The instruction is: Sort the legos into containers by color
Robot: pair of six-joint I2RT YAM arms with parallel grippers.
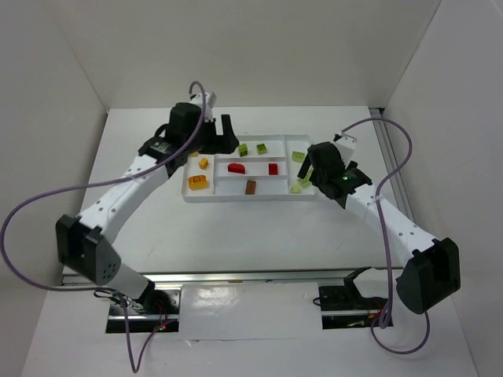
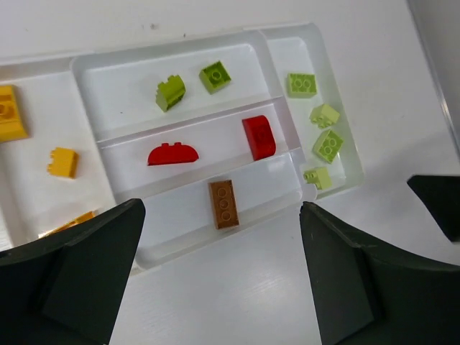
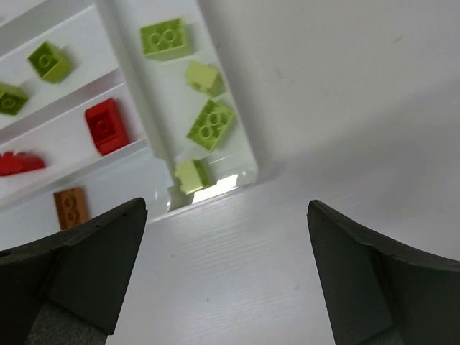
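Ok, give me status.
Both jaws open, empty. Legos all in tray: reds middle slot, yellows left end. Nothing blocking tray.

White tray [image 2: 122, 93] holds lime, red, yellow and brown legos [image 2: 259, 136].

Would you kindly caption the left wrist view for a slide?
Open left tool framing the white tray: green legos in far slot, red legos in the middle, brown brick nearest.

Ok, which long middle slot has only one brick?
The slot nearest the arms: only the brown brick lies there. Two red bricks share the middle slot, two green bricks the far slot.
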